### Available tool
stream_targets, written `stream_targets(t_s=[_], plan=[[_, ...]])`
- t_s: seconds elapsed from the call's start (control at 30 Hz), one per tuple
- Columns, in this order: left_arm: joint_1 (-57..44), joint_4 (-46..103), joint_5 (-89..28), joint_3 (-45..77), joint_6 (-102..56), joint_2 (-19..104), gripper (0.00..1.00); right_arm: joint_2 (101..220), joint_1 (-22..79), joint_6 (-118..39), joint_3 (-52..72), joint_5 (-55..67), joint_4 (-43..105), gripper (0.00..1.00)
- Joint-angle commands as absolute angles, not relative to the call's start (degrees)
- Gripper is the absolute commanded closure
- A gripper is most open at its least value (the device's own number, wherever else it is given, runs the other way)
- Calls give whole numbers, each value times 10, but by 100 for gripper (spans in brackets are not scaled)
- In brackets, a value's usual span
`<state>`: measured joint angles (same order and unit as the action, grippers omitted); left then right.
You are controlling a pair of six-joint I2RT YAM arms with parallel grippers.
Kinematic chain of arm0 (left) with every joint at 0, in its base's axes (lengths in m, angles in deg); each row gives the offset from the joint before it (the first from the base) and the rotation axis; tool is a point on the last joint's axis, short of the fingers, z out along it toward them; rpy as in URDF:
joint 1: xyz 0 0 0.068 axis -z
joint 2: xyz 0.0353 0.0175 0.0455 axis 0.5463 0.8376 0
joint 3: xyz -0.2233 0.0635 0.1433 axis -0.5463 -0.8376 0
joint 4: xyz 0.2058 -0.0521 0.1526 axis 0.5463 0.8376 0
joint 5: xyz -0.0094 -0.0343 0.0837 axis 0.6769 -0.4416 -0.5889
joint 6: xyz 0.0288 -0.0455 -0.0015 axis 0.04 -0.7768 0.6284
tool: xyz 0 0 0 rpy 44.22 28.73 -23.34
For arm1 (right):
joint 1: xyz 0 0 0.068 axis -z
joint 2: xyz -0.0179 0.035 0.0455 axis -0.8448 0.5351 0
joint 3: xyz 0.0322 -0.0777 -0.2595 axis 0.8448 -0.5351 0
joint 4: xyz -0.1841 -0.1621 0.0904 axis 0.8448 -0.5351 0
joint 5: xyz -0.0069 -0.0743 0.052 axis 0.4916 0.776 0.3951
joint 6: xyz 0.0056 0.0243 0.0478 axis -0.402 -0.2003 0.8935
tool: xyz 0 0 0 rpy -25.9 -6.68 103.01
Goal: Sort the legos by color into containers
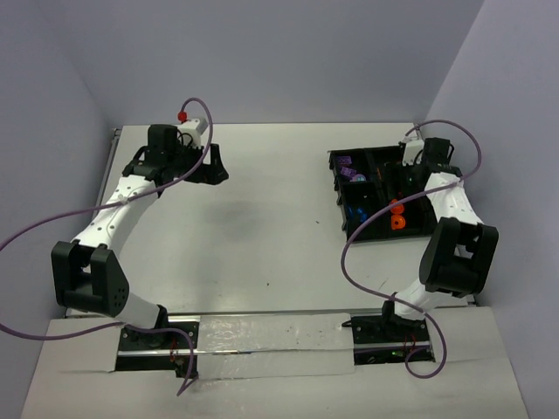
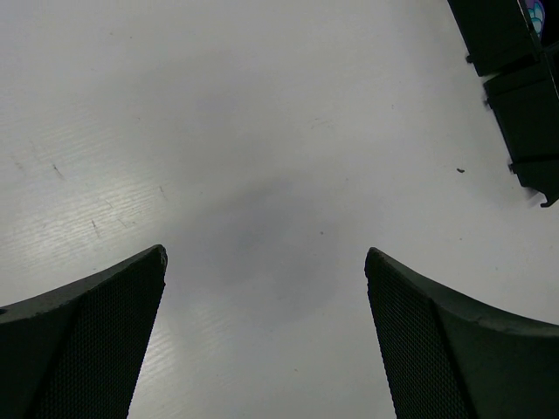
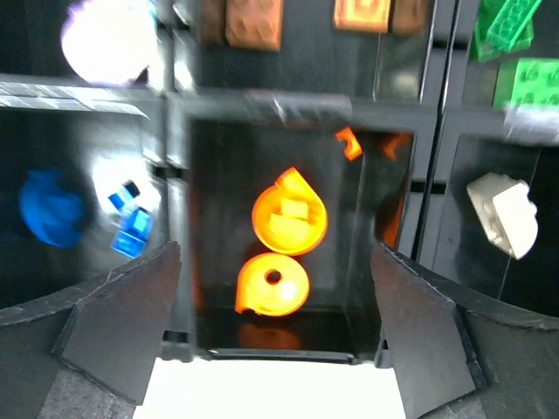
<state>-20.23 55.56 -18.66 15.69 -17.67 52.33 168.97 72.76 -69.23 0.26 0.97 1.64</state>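
Note:
The containers are one black compartment tray at the right. My right gripper hangs open above it. In the right wrist view its fingers straddle a compartment holding two orange rounded legos, and nothing is between them. Blue legos lie in the compartment to the left, a purple one beyond it. Brown and green legos sit in the farther cells. My left gripper stands open over bare table at the back left, holding nothing.
A pale lego lies in the cell right of the orange ones. The tray's corner shows at the upper right of the left wrist view. Walls close the table at the back and both sides.

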Motion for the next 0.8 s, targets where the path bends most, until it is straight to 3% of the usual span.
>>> stream_targets(t_s=[0.0,0.3,0.43,0.77], plan=[[-221,550,-177,156,-169,505,1,1628,682,-613,61,-32,32,2],[-224,548,-228,101,-136,436,1,1528,445,-489,57,-33,114,0],[-224,546,-263,67,-128,387,1,1521,370,-445,35,62,144,0],[-224,527,-301,-2,-144,309,1,1490,328,-439,-7,118,184,0]])
